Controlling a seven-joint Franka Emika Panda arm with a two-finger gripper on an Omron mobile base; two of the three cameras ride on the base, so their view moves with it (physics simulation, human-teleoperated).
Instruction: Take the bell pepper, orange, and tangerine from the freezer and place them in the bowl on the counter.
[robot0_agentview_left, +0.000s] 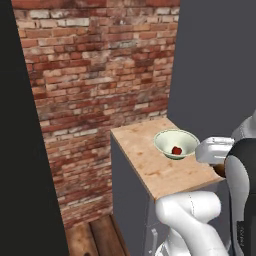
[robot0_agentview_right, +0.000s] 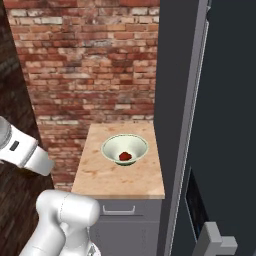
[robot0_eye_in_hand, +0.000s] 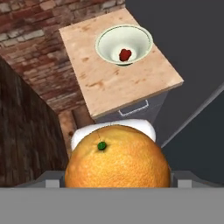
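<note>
Hand view: we see the pincer (robot0_eye_in_hand: 117, 186) spread wide around the orange (robot0_eye_in_hand: 117, 158), high above the desk (robot0_eye_in_hand: 109, 83); the bell pepper (robot0_eye_in_hand: 125, 54) already lies in the bowl (robot0_eye_in_hand: 107, 41), leaving orange and tangerine.

One bowl (robot0_eye_in_hand: 124, 44), one pepper (robot0_eye_in_hand: 125, 54), one orange (robot0_eye_in_hand: 117, 162)

Red brick wall (robot0_agentview_left: 95, 65) behind, dark wood plank floor (robot0_agentview_left: 92, 237).

The glossy red bell pepper (robot0_eye_in_hand: 125, 54) lies inside the pale bowl (robot0_eye_in_hand: 141, 37), which stands upright on the speckled wooden tabletop (robot0_eye_in_hand: 105, 83). A round orange (robot0_eye_in_hand: 118, 159) with a green stem spot sits between the jaws.
</note>
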